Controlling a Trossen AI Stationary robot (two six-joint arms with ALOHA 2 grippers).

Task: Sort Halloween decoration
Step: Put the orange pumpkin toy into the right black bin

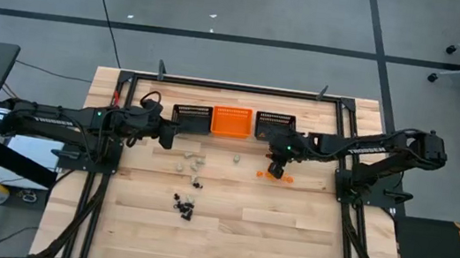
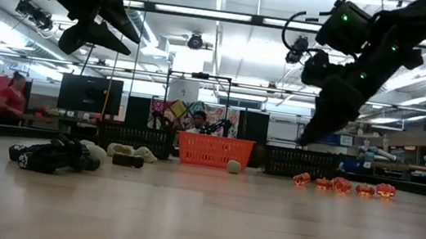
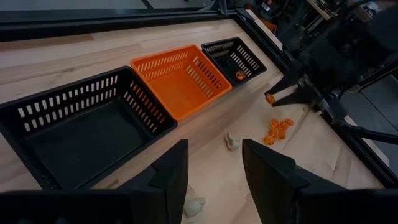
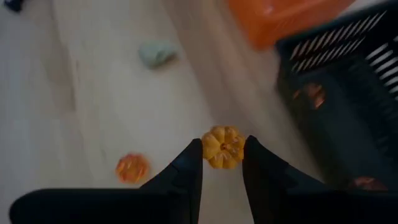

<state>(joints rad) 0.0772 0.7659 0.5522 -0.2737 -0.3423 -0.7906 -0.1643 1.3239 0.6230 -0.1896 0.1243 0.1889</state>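
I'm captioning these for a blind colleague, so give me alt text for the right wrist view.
The right gripper holds a small orange pumpkin between its fingers above the wooden table. Another orange trinket and a pale one lie below, beside a black basket.

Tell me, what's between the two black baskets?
The orange basket sits between the left black basket and the right black basket, all in one row. The high view shows it best.
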